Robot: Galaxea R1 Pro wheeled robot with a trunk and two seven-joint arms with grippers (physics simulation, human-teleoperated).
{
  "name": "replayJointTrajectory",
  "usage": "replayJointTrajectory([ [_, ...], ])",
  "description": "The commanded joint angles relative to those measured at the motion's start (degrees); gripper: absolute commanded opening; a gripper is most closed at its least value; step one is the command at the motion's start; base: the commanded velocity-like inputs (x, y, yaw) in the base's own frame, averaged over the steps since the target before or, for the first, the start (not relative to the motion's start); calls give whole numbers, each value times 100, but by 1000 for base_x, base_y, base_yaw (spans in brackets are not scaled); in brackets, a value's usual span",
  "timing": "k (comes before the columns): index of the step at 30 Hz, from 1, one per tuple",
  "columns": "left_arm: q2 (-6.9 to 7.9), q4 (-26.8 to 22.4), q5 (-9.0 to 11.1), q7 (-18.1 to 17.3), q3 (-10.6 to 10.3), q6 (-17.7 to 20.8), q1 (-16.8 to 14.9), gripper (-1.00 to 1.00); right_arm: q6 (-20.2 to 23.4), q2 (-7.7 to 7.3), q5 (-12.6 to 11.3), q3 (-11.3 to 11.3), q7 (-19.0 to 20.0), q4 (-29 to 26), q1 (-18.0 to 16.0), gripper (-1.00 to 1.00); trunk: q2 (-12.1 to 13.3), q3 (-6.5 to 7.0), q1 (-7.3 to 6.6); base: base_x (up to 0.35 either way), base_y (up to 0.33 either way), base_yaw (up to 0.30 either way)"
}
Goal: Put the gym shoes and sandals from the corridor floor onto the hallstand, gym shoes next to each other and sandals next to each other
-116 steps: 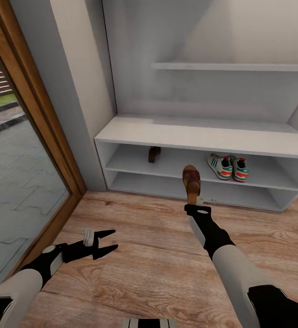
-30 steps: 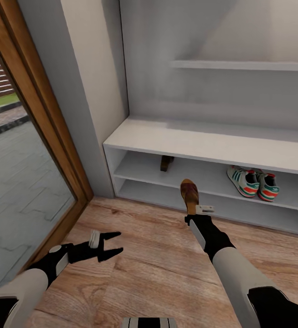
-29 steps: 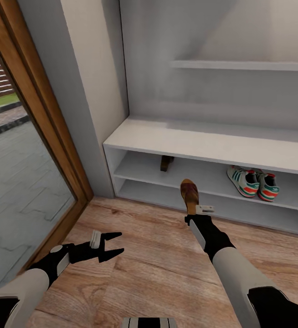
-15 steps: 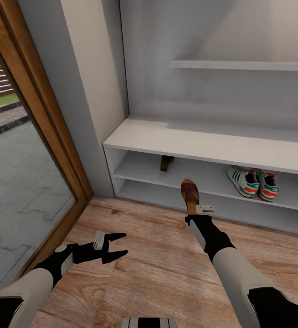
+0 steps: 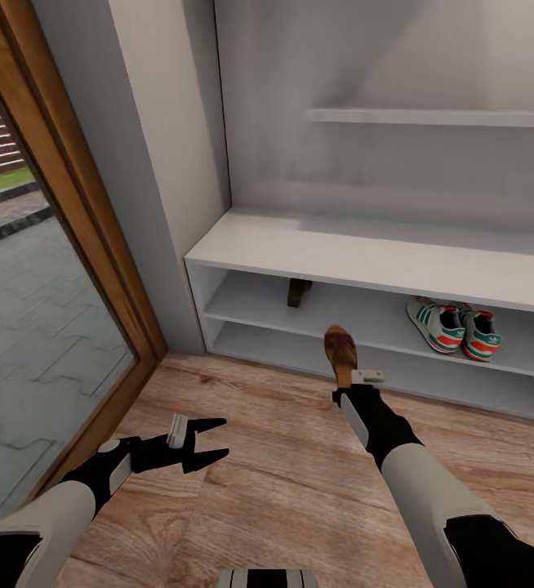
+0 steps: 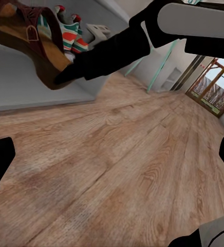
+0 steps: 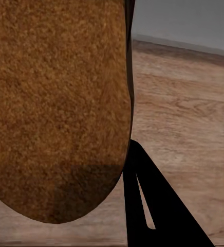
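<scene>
The right gripper (image 5: 350, 377) clamps 1 brown sandal (image 5: 340, 352) by its heel before the hallstand (image 5: 365, 260), whose middle shelf holds the other sandal (image 5: 299, 291) and 2 gym shoes (image 5: 454, 326); the left gripper (image 5: 208, 442) hangs open over the floor (image 5: 283, 474)

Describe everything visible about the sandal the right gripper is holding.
The held sandal is brown and leather-look, with a tan, grainy footbed and a darker strap with a small buckle seen in the left wrist view. The right gripper grips its heel end, toe pointing toward the hallstand. It hangs clear of the corridor floor, in front of the rack's lower shelves, not yet resting on one. Its underside is hidden.
</scene>
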Motion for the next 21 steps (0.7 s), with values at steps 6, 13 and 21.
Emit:
replayJointTrajectory([
  [6, 2, 2, 28, -9, -18, -39, -3, 100, 300, -6, -70, 34, -160, -10, -3, -100, -2, -5, -1, 0, 0, 0],
  [13, 2, 2, 28, -9, -18, -39, -3, 100, 353, 1, -70, 34, -174, -11, -3, -100, -2, -5, -1, 0, 0, 0],
  [21, -5, 2, 28, -9, -19, -39, -3, 100, 359, 9, -70, 32, -174, -2, -3, -100, -2, -5, -1, 19, 0, 0],
])
